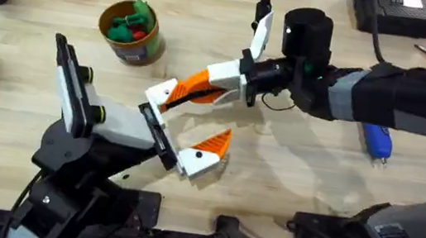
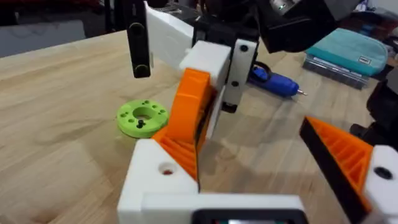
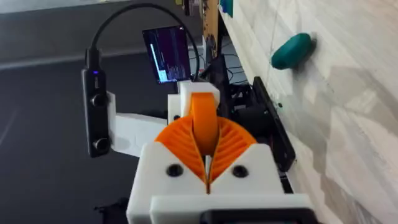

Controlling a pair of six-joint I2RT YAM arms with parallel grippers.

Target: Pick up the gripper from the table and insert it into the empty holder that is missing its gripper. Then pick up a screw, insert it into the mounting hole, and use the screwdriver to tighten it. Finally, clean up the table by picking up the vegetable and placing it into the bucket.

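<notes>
Now I'm working the insertion: my right claw, pinching the small orange wedge-shaped plastic gripper, is seating it on the left claw's spread white angular plastic holder. Next I'd need a careful release, then a screw.

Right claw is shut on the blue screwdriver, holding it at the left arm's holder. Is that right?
No. The right claw is shut on the orange gripper, at the left arm's holder; the overhead view shows the screwdriver lying on the table.
</notes>
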